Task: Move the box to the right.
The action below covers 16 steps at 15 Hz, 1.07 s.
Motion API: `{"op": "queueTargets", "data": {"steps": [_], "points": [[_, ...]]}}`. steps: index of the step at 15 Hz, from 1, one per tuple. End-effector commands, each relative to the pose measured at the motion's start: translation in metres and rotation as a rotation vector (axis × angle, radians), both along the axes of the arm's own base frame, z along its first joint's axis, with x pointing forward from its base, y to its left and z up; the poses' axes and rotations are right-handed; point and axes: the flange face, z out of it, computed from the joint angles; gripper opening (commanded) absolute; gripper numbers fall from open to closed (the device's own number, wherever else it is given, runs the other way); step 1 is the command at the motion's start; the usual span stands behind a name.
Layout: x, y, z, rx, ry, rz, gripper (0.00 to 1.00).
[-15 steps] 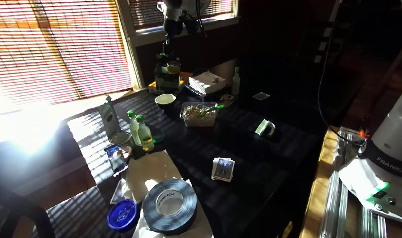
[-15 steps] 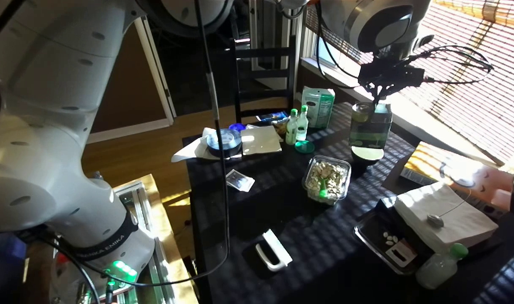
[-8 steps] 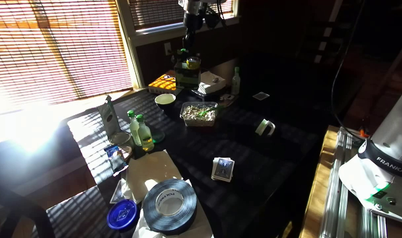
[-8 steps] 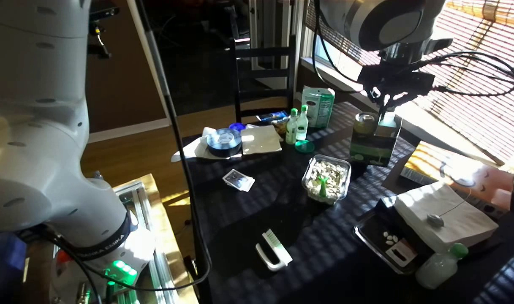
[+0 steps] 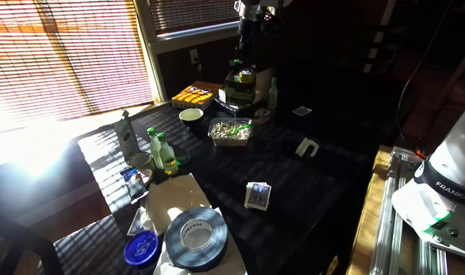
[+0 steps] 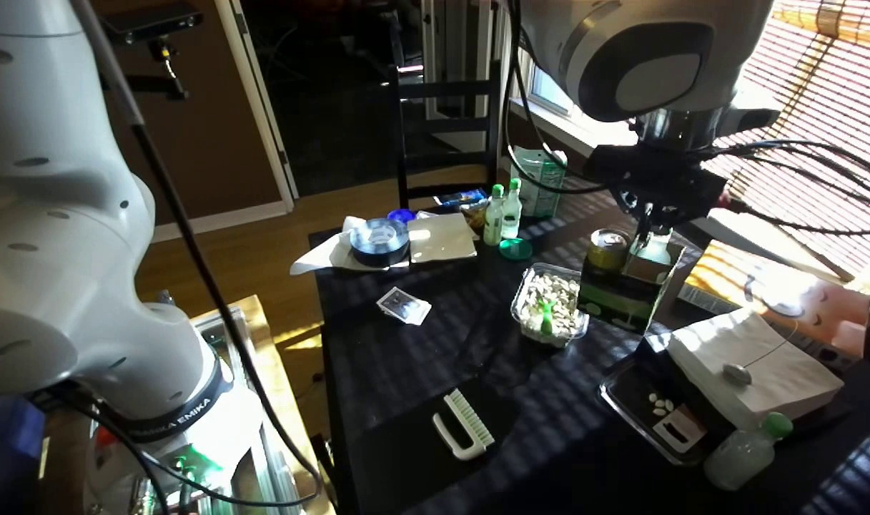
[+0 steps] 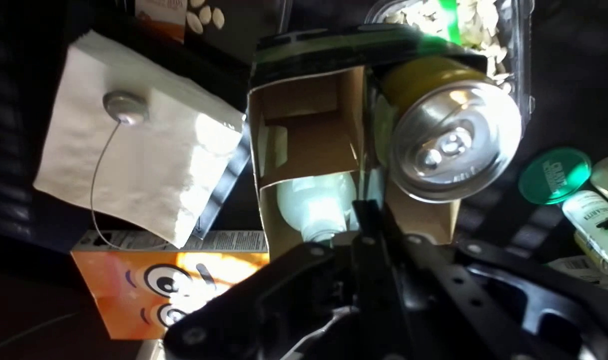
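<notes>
Cardboard box (image 6: 619, 304) near tub rim (image 6: 520, 296)

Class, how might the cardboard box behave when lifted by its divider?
The box may swing or tilt, as the gripper seems to pinch just its divider. The can and bottle inside probably make it heavier than card alone. Its thin walls would likely bend if squeezed.

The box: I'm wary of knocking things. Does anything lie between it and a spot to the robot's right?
Likely yes: toward the robot's right, the black tray and white papery stack lie past the box, and the green-capped bottle stands beyond them. The stopping point isn't shown.
</notes>
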Motion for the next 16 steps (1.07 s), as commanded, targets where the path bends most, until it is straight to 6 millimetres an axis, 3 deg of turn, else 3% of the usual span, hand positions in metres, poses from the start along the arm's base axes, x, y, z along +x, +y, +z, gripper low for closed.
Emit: {"op": "queueTargets", "data": {"steps": [1,9,16], "points": [[-0.044,-0.016,0.006,0.039,-0.029,-0.098,0.01],[-0.106,-0.05,-0.024,0.153,-0.01,-0.278,0.01],[-0.138,-0.078,-0.056,0.166,-0.027,-0.421,0.01]]}}
